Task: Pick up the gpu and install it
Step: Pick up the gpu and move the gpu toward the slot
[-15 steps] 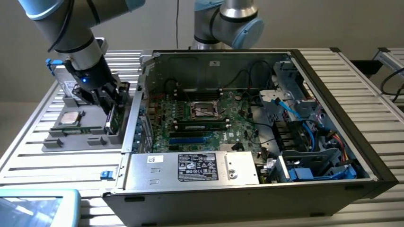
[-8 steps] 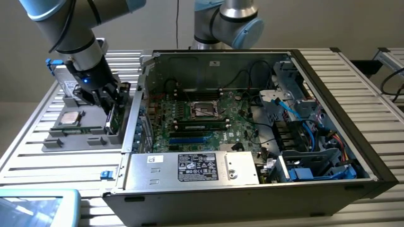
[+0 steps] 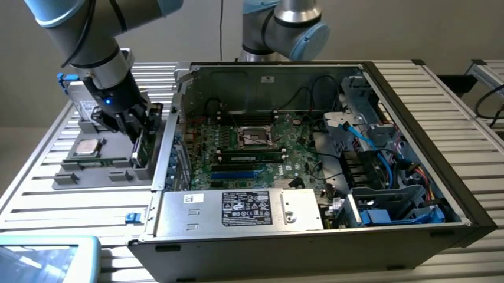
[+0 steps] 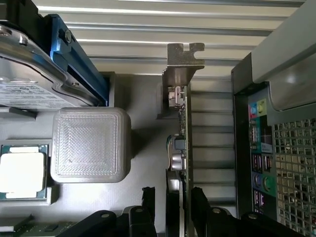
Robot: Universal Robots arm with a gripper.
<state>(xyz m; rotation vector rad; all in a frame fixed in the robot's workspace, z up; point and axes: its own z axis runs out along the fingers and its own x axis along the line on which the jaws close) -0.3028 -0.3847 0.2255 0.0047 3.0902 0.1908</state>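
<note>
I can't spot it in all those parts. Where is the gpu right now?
The gpu stands on edge in the grey tray on the exterior view's left, just outside the open computer case, with the open tool straddling it.

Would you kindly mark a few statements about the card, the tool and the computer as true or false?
1. The gpu stands on edge in the grey holder beside the computer case. True.
2. The tool is shut on the processor chip. False: the tool is open, with a finger on each side of the gpu, and the chip lies apart in its own recess.
3. The gpu is seated in the motherboard. False: it is in the holder, outside the case.
4. The case lies open, with the motherboard exposed. True.
</note>
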